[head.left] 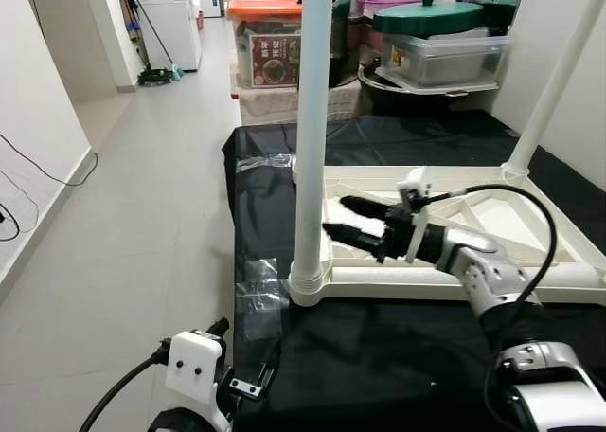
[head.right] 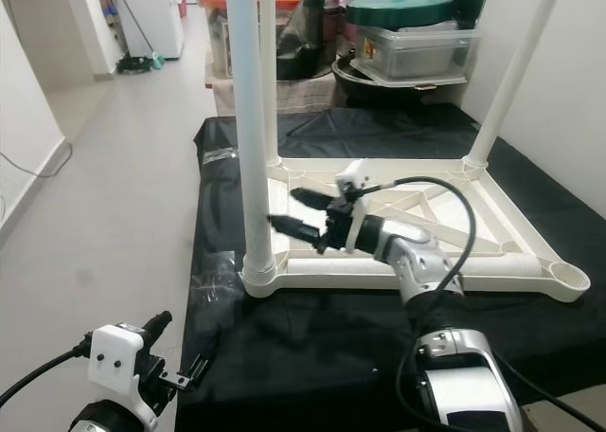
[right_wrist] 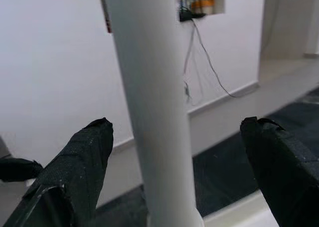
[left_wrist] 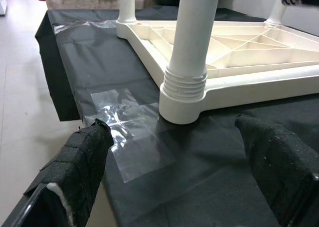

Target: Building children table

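**Right gripper spread beside the near table leg**

My right gripper [head.left: 343,219] is reaching in from about four o'clock, its two black fingers [right_wrist: 75,162] spread apart and pointing at the near leg [head.left: 311,138], with nothing between them. In its wrist view the white leg stands upright in the gap, touching neither finger as far as I can see.

The children's table [head.left: 492,280] lies upside down on the black cloth [head.left: 379,356], its ribbed underside facing up (the ribs run in triangles). The near leg is seated in the corner socket at roughly seven o'clock of the tabletop. A second leg [head.left: 559,81] rises from the corner at one o'clock, and the right eye view shows a third leg [head.right: 268,67] at eleven o'clock, behind the near one. The corner socket [head.right: 571,279] at four o'clock holds no leg.

My left gripper [left_wrist: 174,172] hangs low at seven o'clock, off the cloth's edge, fingers wide apart, looking at the near leg's threaded base and a patch of clear tape [left_wrist: 132,142] on the cloth.

Farther out at twelve o'clock sit storage bins, one with an orange lid [head.left: 265,9], and a green lid [head.left: 428,17] on a clear box.
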Controlling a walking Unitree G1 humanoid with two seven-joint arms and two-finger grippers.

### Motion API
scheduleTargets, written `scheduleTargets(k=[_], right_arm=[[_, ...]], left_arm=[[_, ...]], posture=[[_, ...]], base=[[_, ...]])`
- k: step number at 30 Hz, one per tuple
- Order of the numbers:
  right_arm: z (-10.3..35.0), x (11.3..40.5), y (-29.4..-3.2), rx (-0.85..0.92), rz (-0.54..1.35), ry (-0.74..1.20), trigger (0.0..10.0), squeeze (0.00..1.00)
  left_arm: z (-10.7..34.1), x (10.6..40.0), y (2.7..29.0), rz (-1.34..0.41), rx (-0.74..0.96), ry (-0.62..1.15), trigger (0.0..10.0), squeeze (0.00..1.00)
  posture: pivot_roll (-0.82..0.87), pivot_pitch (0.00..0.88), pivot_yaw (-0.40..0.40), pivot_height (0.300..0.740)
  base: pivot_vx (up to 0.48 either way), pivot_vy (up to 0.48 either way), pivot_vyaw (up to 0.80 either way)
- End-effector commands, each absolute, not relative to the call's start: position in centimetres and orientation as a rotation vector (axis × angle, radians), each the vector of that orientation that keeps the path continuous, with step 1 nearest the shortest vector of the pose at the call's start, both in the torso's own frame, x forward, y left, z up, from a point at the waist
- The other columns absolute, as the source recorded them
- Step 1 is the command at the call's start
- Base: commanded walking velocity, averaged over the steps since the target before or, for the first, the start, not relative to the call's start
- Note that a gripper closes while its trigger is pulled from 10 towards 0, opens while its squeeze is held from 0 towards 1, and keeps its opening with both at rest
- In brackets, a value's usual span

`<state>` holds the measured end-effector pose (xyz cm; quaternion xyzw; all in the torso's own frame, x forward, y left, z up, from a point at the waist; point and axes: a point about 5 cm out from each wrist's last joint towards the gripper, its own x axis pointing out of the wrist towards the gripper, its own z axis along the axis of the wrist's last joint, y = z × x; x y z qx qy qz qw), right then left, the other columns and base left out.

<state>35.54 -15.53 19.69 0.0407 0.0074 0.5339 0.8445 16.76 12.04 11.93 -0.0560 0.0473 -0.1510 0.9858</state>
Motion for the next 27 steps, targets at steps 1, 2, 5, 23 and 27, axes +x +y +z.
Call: scheduleTargets(k=[1,2,5,23,27], right_arm=[[20.3,35.7,-15.1,0.087,1.149,-0.005,10.0,0.00],[20.5,35.8,-14.8,0.088,1.161,-0.015,10.0,0.00],[20.7,35.9,-14.6,0.082,1.166,-0.024,10.0,0.00],[20.2,36.3,-11.0,0.057,1.243,-0.027,10.0,0.00],[20.2,36.5,-10.7,0.056,1.241,-0.026,10.0,0.00]], left_arm=[[11.8,16.6,12.0,-0.307,-0.100,0.097,10.0,0.00],[11.8,16.6,12.0,-0.306,-0.099,0.096,10.0,0.00],[11.8,16.6,12.0,-0.307,-0.097,0.094,10.0,0.00],[11.5,16.3,11.6,-0.315,-0.092,0.094,10.0,0.00],[11.6,16.3,11.6,-0.316,-0.093,0.093,10.0,0.00]], posture=[[0.03,0.001,-0.014,0.740],[0.03,0.001,-0.014,0.740],[0.03,0.000,-0.018,0.740],[0.04,0.000,-0.021,0.740],[0.03,0.000,-0.024,0.740]], base=[[0.000,0.000,0.00],[0.000,0.000,0.00],[0.000,0.000,0.00],[0.000,0.000,0.00],[0.000,0.000,0.00]])
